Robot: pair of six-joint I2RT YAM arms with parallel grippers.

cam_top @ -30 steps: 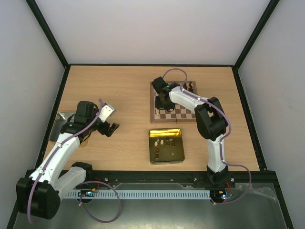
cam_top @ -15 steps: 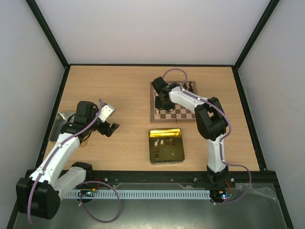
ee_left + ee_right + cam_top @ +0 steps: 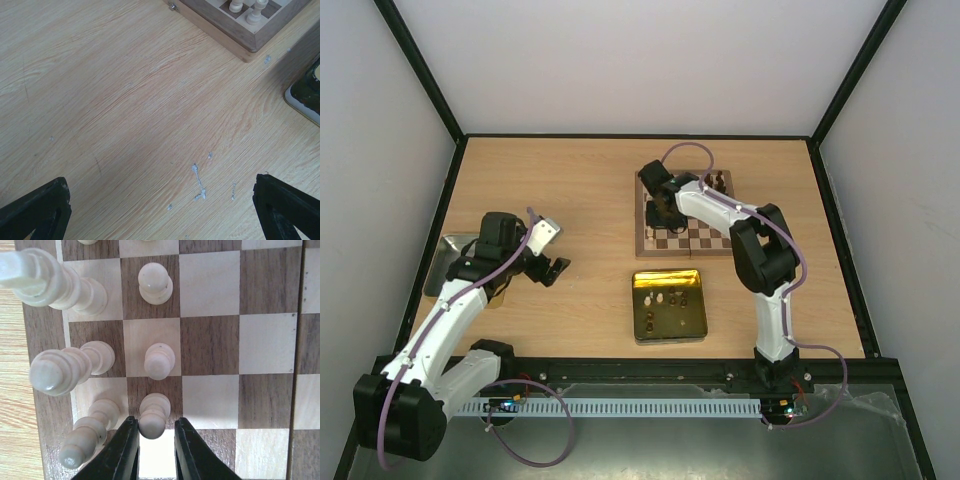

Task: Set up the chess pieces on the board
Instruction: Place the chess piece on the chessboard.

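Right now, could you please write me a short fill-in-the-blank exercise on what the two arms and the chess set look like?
1. The right gripper hangs over the board, its fingers on either side of a pawn that is ____ (pale or dark).
2. The left gripper hangs ____ (open or shut) above the table.
3. The tin holding loose chess pieces is ____ in colour.

Missing words: pale; open; gold.

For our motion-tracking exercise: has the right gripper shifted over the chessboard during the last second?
No. The right gripper sits at the same spot above the left columns of the chessboard, no nearer any border than before.
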